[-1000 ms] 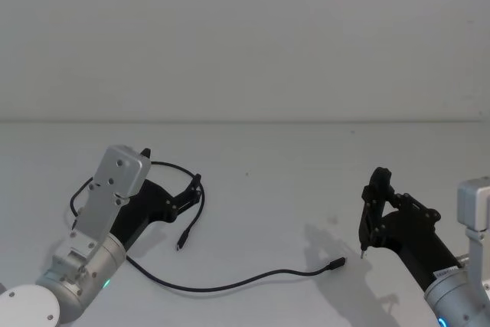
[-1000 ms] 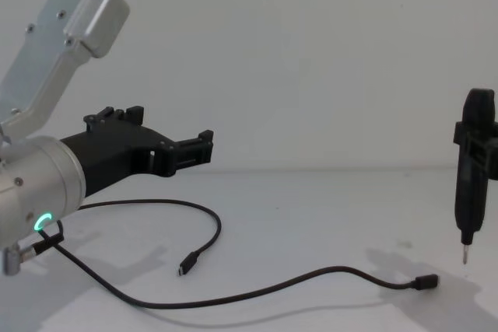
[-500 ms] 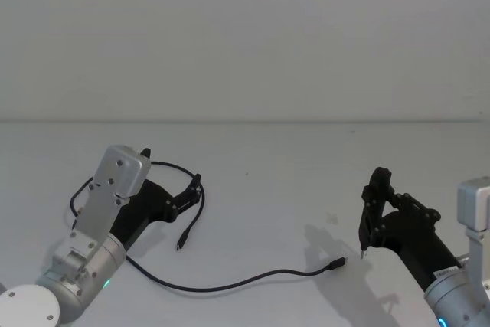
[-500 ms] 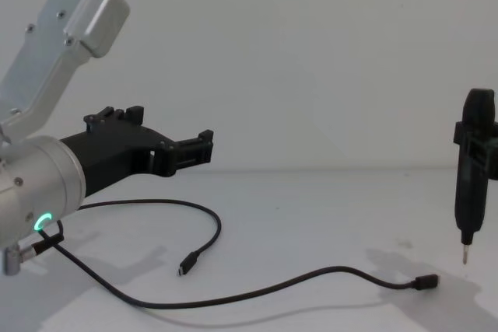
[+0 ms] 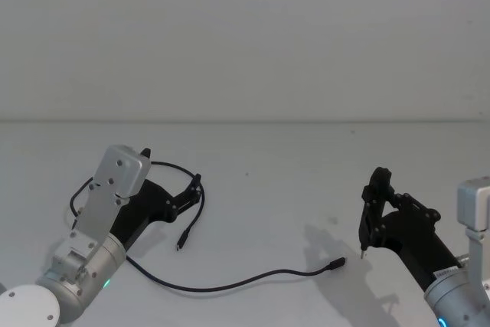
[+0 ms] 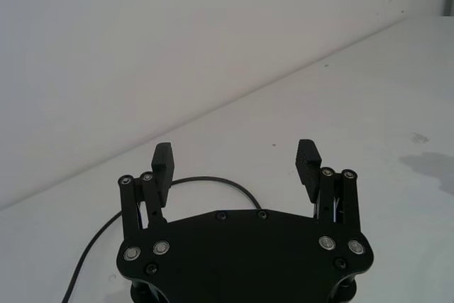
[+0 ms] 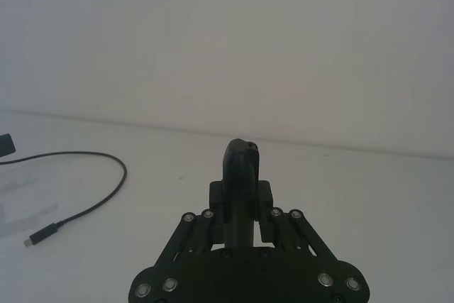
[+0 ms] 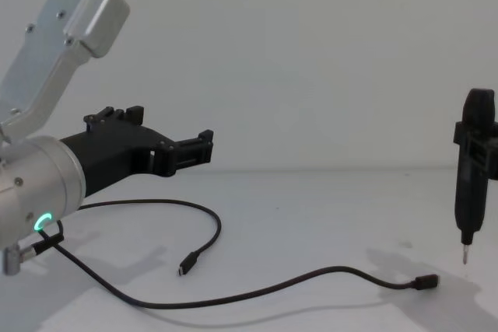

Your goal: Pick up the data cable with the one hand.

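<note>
Tabletop spreads white and wide. Above its left part hangs the left gripper, fingers spread wide, nothing between them. The right gripper pinches a slim black tool, tip down. The data cable lies slack on the surface, looping beneath the left gripper.

The head camera looks from above, forward and down on the table. The chest camera sits lower and looks nearly level across it; these 2 views share the data cable. Each wrist camera sits close behind its gripper, facing outward over the table: the left gripper, and the right gripper with a black tool in it. Both catch a part of the data cable.
</note>
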